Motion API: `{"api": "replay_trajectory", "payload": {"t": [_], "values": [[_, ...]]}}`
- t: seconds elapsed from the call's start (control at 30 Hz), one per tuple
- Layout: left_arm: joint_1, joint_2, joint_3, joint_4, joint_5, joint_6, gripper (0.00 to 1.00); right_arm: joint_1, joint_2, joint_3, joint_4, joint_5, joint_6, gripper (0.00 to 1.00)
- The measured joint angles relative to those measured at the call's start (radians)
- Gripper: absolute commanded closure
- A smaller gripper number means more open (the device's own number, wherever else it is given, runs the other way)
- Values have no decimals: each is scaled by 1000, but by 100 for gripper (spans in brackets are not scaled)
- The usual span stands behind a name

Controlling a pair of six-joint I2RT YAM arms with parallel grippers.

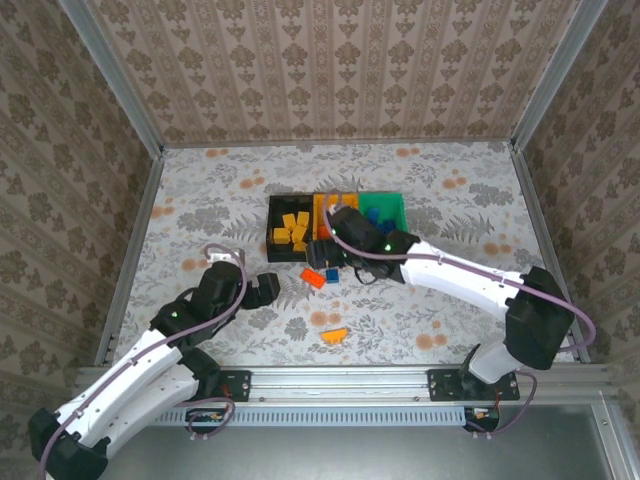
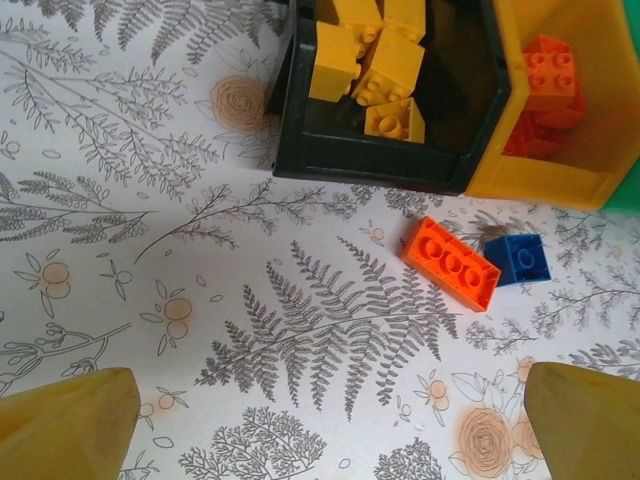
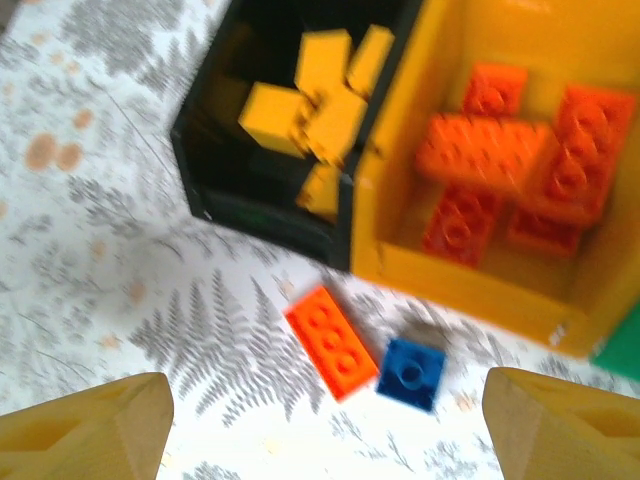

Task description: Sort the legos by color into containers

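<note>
Obs: right hand (image 3: pixel 320 440) apart, empty, above red brick (image 3: pixel 330 342) and blue brick (image 3: pixel 411 373), both on worktop (image 3: pixel 120 250) just in front of orange bin (image 3: pixel 460 285); suggest straddling red's long sides without nudging blue; left hand (image 2: pixel 320 430) wide apart, empty.

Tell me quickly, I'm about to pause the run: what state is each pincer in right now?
Left pincer: open, holding nothing.
Right pincer: open, holding nothing.
</note>
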Motion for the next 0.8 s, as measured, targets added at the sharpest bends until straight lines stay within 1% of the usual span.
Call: {"api": "replay_trajectory", "payload": {"t": [0.1,0.2,0.27,0.5,0.7,0.8], "values": [[0,1,-13,4,1,-3,0,6,-4,-101,16,27,38,20],[1,1,-23,13,2,-6,0,6,47,-138,29,38,64,26],[1,1,-27,16,4,-7,0,6,102,-138,61,40,77,29],[6,8,-27,22,6,-8,0,6,213,-127,137,41,90,31],[6,8,-34,26,12,-11,0,5,285,-68,133,63,97,40],[6,8,-40,29,16,-11,0,3,316,-49,129,68,102,48]]}}
